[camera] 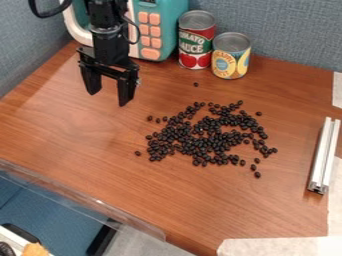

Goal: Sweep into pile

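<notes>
The pincer [107, 98], 2 fingers [125, 92] apart, hangs near black beans [200, 142] (loosely spread); 2 cans [197, 24] bear printed labels [230, 64].

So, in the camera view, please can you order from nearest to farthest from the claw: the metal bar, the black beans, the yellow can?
From the claw:
1. Black beans: spread in the middle, right of it.
2. Yellow can: at the back, beside the red can.
3. Metal bar: far right.
</notes>
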### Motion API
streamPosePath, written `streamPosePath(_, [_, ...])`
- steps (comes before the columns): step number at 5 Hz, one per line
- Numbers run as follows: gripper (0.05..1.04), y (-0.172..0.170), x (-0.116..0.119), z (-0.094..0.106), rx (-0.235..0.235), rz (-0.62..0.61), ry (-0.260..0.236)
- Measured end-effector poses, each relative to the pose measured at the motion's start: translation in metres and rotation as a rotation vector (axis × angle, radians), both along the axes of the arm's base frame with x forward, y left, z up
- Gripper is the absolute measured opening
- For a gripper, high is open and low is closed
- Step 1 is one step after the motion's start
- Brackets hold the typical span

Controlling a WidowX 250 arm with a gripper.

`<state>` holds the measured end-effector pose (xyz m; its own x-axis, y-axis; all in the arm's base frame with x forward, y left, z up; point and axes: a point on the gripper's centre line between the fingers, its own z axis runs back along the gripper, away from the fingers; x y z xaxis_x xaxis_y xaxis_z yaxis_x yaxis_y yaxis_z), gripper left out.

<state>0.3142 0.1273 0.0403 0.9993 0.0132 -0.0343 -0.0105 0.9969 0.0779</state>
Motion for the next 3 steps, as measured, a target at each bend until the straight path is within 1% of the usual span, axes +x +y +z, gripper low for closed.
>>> streamPosePath(1, [0.999,-0.004,-0.004,-0.013,-0.011,-0.002,0.030])
streamPosePath(2, [0.999,-0.039,-0.009,-0.014,-0.018,-0.061,0.021])
streamPosePath(3, [0.999,-0.084,-0.004,0.006,-0.003,-0.107,-0.071])
